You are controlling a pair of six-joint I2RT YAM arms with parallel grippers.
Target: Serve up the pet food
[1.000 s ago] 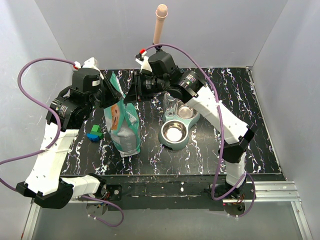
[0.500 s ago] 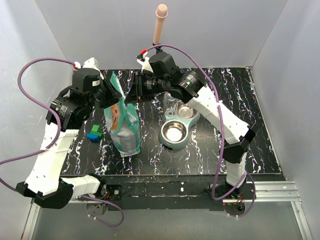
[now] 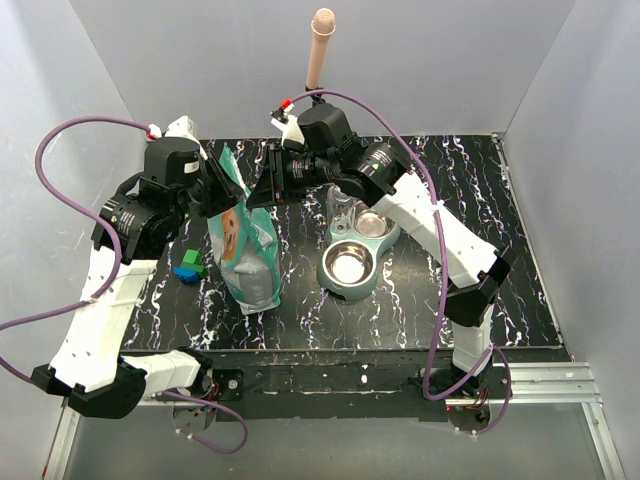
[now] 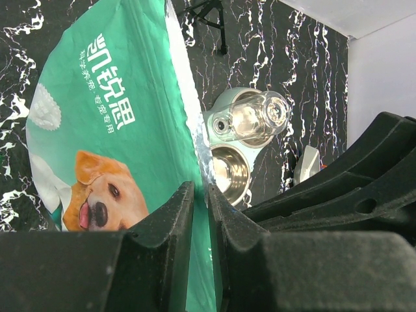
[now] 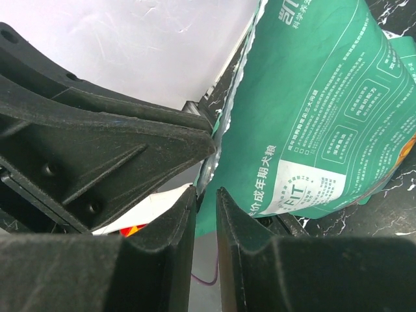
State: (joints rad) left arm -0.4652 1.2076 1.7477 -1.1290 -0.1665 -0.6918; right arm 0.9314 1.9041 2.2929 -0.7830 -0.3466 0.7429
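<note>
The teal-green pet food bag [image 3: 245, 245] stands upright at the table's left middle, with a dog picture on its front [image 4: 110, 130] and a white label on its back [image 5: 312, 117]. No kibble shows. My left gripper [image 3: 222, 188] reaches the bag's top edge from the left, slightly open, with green film between its jaws [image 4: 200, 187]. My right gripper [image 3: 262, 185] reaches the bag's top edge from the right, its jaws nearly together [image 5: 206, 190]. A mint double-bowl feeder [image 3: 372, 245] lies right of the bag, and its near steel bowl [image 3: 348, 265] is empty.
A clear water bottle [image 3: 343, 212] stands on the feeder's far bowl and also shows in the left wrist view [image 4: 253, 117]. Green and blue toy blocks [image 3: 188, 265] lie left of the bag. A beige post [image 3: 320, 45] rises at the back wall. White walls enclose the black marbled table [image 3: 520, 260].
My right gripper has edged slightly left, closer to the bag's top. The bag, the feeder and the left arm have stayed put.
</note>
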